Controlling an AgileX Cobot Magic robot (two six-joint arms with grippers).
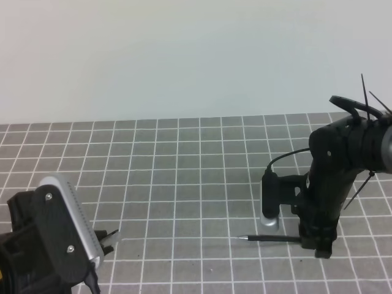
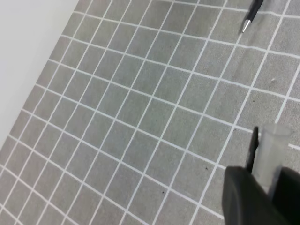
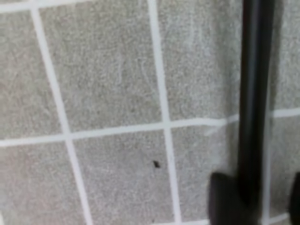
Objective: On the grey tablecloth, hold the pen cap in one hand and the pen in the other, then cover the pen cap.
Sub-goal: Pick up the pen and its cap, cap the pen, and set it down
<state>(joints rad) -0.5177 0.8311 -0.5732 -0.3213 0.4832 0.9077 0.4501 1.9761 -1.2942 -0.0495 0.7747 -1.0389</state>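
Observation:
The grey tablecloth [image 1: 184, 184] covers the work surface. The pen [image 1: 269, 238] lies flat on it at the right, with its silvery tip [image 1: 242, 238] pointing left. My right gripper [image 1: 315, 245] is lowered over the pen's back end. In the right wrist view the black pen shaft [image 3: 253, 93] runs between the fingers [image 3: 225, 197], with a gap on its right side. My left gripper [image 1: 109, 240] is low at the front left. In the left wrist view it [image 2: 272, 183] is shut on the pen cap [image 2: 274, 150], which shows as a pale translucent tube with a black clip. The pen tip [image 2: 247, 21] lies far ahead.
The right arm's wrist camera [image 1: 269, 196] hangs just above the pen. The left arm's silver camera housing [image 1: 61, 226] fills the front left corner. The cloth's far edge [image 1: 184, 119] meets a plain white surface. Bare grid cloth [image 2: 140, 117] lies between the two grippers.

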